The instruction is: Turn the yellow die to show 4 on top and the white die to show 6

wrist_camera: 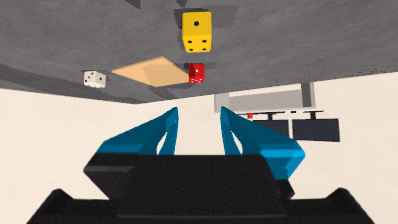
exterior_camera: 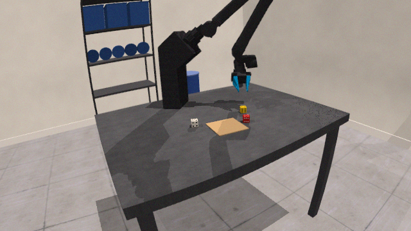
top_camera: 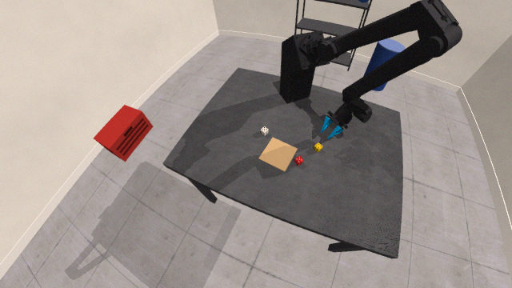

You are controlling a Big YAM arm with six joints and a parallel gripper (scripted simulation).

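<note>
My gripper [top_camera: 325,135] [exterior_camera: 243,91] [wrist_camera: 199,112] is partly open and empty, above and a little behind the yellow die. The yellow die [top_camera: 318,147] [exterior_camera: 243,109] [wrist_camera: 197,30] lies flat on the table with 4 on top; its side towards the arm shows 1. The red die [top_camera: 298,161] [exterior_camera: 246,119] [wrist_camera: 196,73] lies close beside the tan mat [top_camera: 278,156] [exterior_camera: 227,126] [wrist_camera: 150,72], off it. The white die [top_camera: 264,130] [exterior_camera: 194,122] [wrist_camera: 94,79] lies on the table off the mat's other side; its top is too small to read surely.
The arm's base [top_camera: 296,76] [exterior_camera: 174,74] stands at the back of the dark table [top_camera: 340,200] [exterior_camera: 135,141]. The red die is close to the yellow die on the mat's side. A shelf and a blue barrel [top_camera: 386,54] [exterior_camera: 193,81] stand behind the table.
</note>
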